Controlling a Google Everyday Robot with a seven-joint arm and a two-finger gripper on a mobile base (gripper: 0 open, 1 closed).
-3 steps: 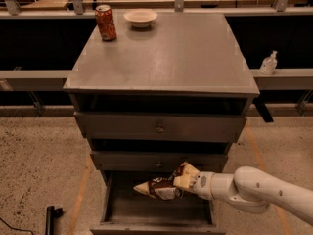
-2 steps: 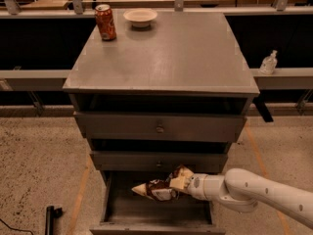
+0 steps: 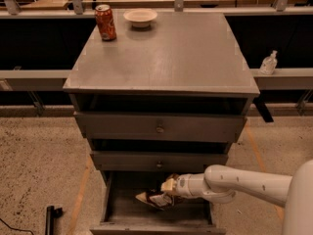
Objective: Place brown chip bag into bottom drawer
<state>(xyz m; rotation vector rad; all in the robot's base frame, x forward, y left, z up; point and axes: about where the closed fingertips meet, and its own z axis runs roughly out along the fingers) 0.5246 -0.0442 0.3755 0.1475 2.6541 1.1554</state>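
Observation:
The brown chip bag point(image 3: 155, 199), dark foil with cream ends, is low inside the open bottom drawer point(image 3: 113, 214), just above or touching its grey plank floor. My gripper point(image 3: 167, 188) comes in from the right on a white arm and is opening at the bag's right end, below the middle drawer front. The drawer is pulled out toward the camera at the foot of the grey cabinet.
An orange soda can point(image 3: 105, 22) and a white bowl point(image 3: 140, 17) stand at the back of the cabinet top point(image 3: 166, 58). Two closed drawer fronts with round knobs point(image 3: 159, 129) sit above the open drawer. A clear bottle point(image 3: 268, 63) stands on the right ledge.
My gripper and the chip bag have moved left and lower into the bottom drawer. The arm reaches further under the middle drawer front.

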